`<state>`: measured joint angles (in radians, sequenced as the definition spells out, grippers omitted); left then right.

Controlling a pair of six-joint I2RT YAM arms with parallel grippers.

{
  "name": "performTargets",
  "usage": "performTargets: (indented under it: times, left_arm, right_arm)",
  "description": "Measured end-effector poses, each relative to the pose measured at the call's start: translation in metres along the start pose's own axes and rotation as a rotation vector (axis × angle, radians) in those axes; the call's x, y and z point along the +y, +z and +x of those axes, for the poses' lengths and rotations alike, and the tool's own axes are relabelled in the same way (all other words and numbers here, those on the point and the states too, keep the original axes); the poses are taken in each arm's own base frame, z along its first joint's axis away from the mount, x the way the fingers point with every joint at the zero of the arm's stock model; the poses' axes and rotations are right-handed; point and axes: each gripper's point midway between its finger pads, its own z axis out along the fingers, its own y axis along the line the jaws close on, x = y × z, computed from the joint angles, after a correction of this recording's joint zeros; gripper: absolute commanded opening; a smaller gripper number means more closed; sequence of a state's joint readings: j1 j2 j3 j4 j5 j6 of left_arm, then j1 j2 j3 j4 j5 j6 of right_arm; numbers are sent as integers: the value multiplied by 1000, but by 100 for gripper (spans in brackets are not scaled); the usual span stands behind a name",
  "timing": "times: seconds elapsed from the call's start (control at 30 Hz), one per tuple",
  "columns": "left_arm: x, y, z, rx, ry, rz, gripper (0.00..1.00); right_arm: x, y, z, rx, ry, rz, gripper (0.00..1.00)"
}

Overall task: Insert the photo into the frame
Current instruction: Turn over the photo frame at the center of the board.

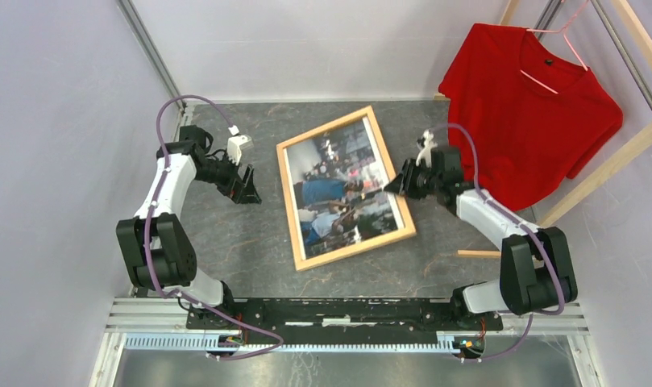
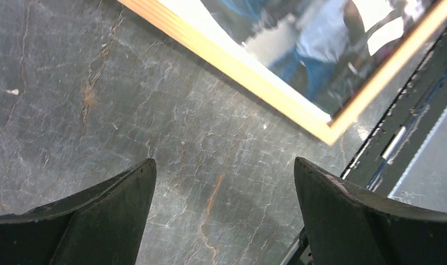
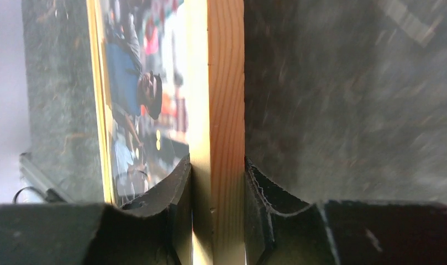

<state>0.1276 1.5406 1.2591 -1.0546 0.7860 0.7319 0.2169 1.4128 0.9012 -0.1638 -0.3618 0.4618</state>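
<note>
The light wooden frame (image 1: 293,205) lies tilted on the dark table, with the photo (image 1: 338,193) of people in blue and dark clothes lying inside its rails. My right gripper (image 1: 393,185) is shut on the frame's right rail (image 3: 218,110), one finger on each side of the wood; the photo (image 3: 135,83) shows to the rail's left. My left gripper (image 1: 247,190) is open and empty over bare table, left of the frame. In the left wrist view its fingers (image 2: 116,212) stand wide apart, and the frame's near corner (image 2: 326,132) with the photo (image 2: 315,44) lies beyond them.
A wooden-beam rack (image 1: 604,173) with a red T-shirt (image 1: 528,105) on a hanger stands at the back right. A loose wooden stick (image 1: 478,253) lies by the right arm. The arms' black base rail (image 1: 338,310) runs along the near edge.
</note>
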Motion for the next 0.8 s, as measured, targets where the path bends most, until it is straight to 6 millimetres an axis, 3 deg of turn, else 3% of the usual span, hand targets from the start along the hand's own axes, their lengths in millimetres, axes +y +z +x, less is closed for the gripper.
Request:
performTargets:
  times: [0.07,0.13,0.27,0.37,0.67,0.8]
  left_arm:
    - [5,3,8,22,-1,-19,100]
    - [10,5,16,47,-2,-40,100]
    - [25,11,36,103,8,-102,100]
    - [36,14,50,144,12,-152,98]
    - [56,13,59,185,34,-242,99]
    - [60,13,60,190,39,-259,100]
  right_arm:
    - [-5,4,44,58,72,-37,0]
    - [-7,3,67,72,121,-62,0]
    - [-8,3,95,28,193,-100,0]
    - [-9,7,111,5,226,-96,6]
    - [12,32,121,-24,210,-78,52]
    - [-2,35,124,-37,174,8,80]
